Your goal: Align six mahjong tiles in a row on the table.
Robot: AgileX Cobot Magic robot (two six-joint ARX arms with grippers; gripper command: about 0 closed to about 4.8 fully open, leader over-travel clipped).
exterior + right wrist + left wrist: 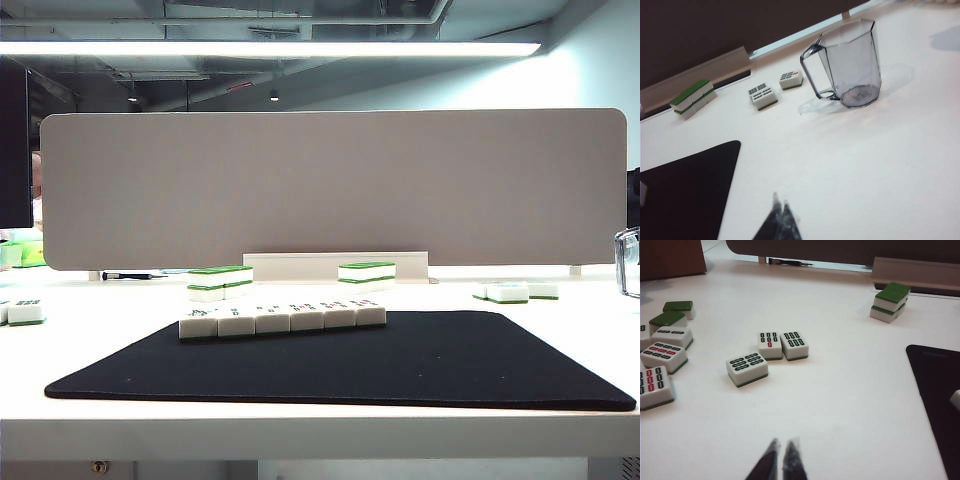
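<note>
Along the far edge of the black rectangular mat (340,360), six white green-based mahjong tiles (282,318) sit side by side on its surface. Off the mat's opposite sides, left gripper (779,447) and right gripper (780,207) hover, jaws pressed together, empty.

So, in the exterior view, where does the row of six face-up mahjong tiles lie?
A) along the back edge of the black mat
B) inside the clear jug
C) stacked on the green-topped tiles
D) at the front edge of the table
A: the row of six mahjong tiles lies side by side along the far edge of the black mat.
</note>
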